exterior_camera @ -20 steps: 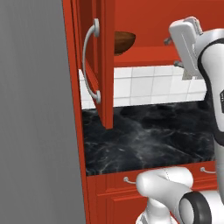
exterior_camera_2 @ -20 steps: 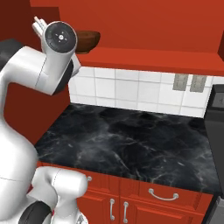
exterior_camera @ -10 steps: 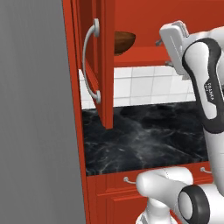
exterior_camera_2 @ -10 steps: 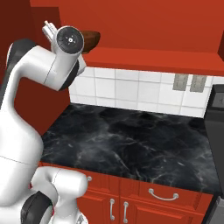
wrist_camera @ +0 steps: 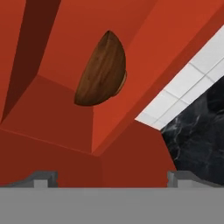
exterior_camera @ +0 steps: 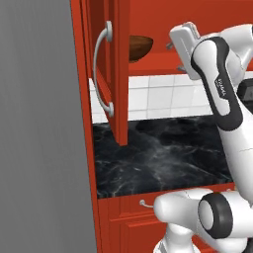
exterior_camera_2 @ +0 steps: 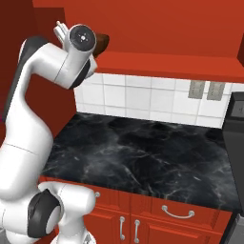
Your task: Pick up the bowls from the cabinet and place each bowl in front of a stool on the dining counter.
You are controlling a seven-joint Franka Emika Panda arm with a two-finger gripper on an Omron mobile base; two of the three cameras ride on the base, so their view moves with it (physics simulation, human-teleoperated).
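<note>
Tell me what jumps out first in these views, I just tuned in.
The dark reddish-brown bowl sits alone on the shelf of the open red cabinet, whose door with the long curved white handle swings out over the black worktop. The white arm is raised to shelf height, and in the hand view the open pincer points at the bowl from a short way off, not touching it.

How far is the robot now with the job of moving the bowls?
Done: the cabinet door stands open. In hand: the gripper, open and empty, points at the reddish-brown bowl on the cabinet shelf, apart from it. Left: grasping this bowl, carrying it away, and everything for the second bowl.
</note>
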